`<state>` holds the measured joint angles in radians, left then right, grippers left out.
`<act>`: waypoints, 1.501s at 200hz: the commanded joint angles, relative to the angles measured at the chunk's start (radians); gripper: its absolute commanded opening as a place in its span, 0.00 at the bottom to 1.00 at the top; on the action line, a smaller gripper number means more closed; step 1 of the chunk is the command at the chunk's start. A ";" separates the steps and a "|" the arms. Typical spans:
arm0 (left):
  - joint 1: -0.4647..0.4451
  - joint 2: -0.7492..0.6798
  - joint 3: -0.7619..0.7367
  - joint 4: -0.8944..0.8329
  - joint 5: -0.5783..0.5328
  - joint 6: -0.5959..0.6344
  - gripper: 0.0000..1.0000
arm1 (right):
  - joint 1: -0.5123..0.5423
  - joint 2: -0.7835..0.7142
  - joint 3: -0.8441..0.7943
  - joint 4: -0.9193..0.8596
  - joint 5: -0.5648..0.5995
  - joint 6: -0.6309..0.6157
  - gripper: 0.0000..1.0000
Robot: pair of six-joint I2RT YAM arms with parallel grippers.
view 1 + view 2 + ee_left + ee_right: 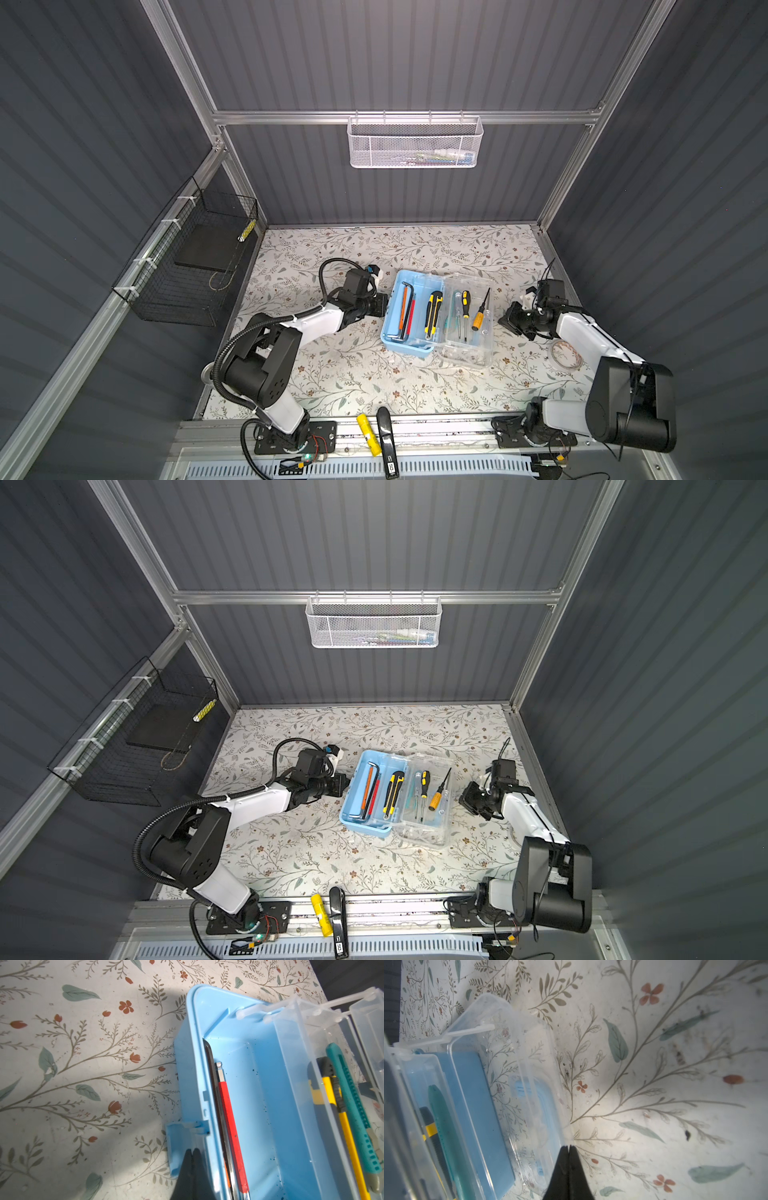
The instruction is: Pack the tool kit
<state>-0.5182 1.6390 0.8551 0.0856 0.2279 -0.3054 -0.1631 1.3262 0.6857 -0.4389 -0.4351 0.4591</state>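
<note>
case (409,349): light-blue, mid-table, clear lid (469,353) swung open toward 3 o'clock.
blue half: hex keys (404,307) along the 9 o'clock wall.
clear part: yellow-black knife (432,313), teal tool (351,1105), three screwdrivers (478,319).
left gripper (192,1150): jaws together, empty, just beside the case latch (176,1147), 9 o'clock.
right gripper (569,1147): jaws together, empty, at the lid edge, 3 o'clock.
black wire basket (166,299): 10 o'clock wall, dark slab (205,245) inside.
white mesh basket (411,145): 12 o'clock rail (291,117), contents unclear.
table (353,382): floral sheet, grey ribbed walls (374,62).
left wrist view only: dark specks (254,1070) on the case floor.
</note>
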 commanded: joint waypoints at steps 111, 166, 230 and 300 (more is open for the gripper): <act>-0.006 0.039 0.012 -0.023 0.040 0.014 0.00 | -0.007 0.124 -0.057 0.162 -0.173 0.009 0.00; -0.007 0.032 0.001 0.014 0.082 -0.014 0.00 | -0.007 0.086 -0.067 0.168 -0.272 -0.024 0.00; -0.007 0.032 0.015 0.031 0.130 -0.019 0.00 | -0.007 0.015 -0.075 0.200 -0.400 0.005 0.00; -0.008 0.019 0.003 0.032 0.119 -0.009 0.00 | -0.007 -0.079 -0.059 0.161 -0.403 -0.002 0.00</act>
<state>-0.5087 1.6650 0.8555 0.0887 0.2695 -0.3244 -0.1886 1.2942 0.6125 -0.2707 -0.7116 0.4641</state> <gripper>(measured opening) 0.047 0.049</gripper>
